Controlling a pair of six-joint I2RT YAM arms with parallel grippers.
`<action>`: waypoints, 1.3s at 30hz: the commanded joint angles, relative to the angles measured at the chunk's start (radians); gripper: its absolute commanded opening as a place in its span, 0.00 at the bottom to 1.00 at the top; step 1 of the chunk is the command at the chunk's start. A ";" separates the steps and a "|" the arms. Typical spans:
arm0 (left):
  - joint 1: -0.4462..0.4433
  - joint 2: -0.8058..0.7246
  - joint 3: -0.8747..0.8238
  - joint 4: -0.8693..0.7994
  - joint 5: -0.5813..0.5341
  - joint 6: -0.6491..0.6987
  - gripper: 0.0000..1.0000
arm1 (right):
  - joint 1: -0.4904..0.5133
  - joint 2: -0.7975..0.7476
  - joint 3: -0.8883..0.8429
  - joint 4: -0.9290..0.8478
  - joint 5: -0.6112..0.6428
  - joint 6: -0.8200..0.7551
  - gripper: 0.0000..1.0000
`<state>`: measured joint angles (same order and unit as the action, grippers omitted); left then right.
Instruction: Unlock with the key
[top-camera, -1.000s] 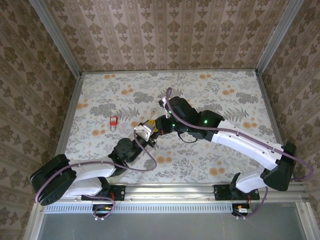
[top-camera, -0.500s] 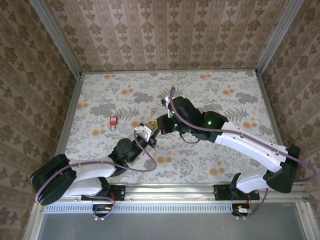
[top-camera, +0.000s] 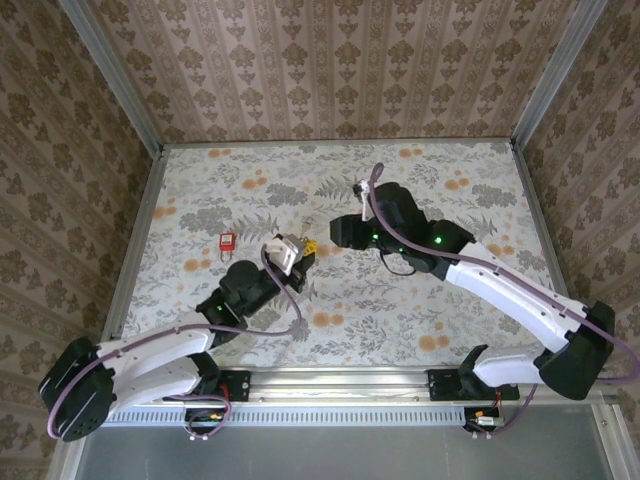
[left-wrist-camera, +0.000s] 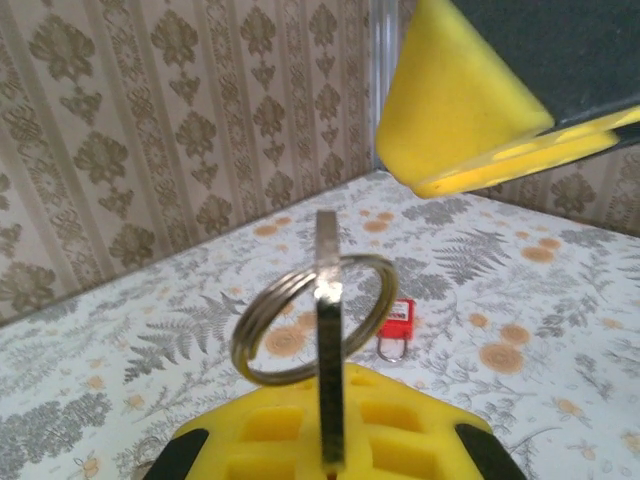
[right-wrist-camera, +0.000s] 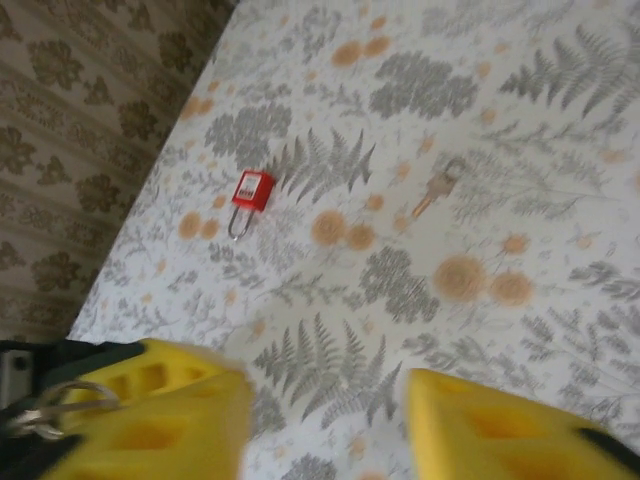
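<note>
The key (left-wrist-camera: 329, 385) stands edge-on and upright, its lower end pinched between the yellow pads of my left gripper (left-wrist-camera: 330, 455), which is shut on it. A steel split ring (left-wrist-camera: 300, 325) hangs through the key's top. The lock is a small red padlock (top-camera: 227, 241) lying flat on the floral table, left of both grippers; I see it beyond the key (left-wrist-camera: 400, 314) and far ahead (right-wrist-camera: 252, 190). My right gripper (top-camera: 338, 232) hovers open just right of the left gripper (top-camera: 300, 251), its fingers (right-wrist-camera: 490, 430) apart with nothing between them.
A small brass key-like object (right-wrist-camera: 437, 188) lies on the table right of the padlock. A yellow fingertip of the right gripper (left-wrist-camera: 455, 105) hangs close above the held key. Patterned walls (top-camera: 330, 70) close in the table on three sides.
The right gripper has opened, let go of the key and drawn back to the right. The left gripper has closed on the key and has shifted slightly away from the arm bases.
</note>
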<state>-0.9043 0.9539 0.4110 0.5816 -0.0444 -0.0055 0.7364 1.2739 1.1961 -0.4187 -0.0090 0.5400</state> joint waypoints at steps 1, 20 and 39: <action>0.046 -0.038 0.095 -0.344 0.194 -0.037 0.00 | -0.047 -0.067 -0.116 0.165 -0.056 -0.152 0.65; 0.137 0.132 0.319 -0.642 0.681 -0.099 0.00 | -0.155 -0.104 -0.357 0.576 -0.774 -0.288 0.59; 0.148 0.190 0.327 -0.540 0.843 -0.163 0.00 | -0.138 -0.037 -0.329 0.593 -0.817 -0.289 0.45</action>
<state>-0.7639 1.1290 0.7105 0.0071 0.7425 -0.1471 0.5922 1.2335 0.8356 0.1329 -0.7879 0.2626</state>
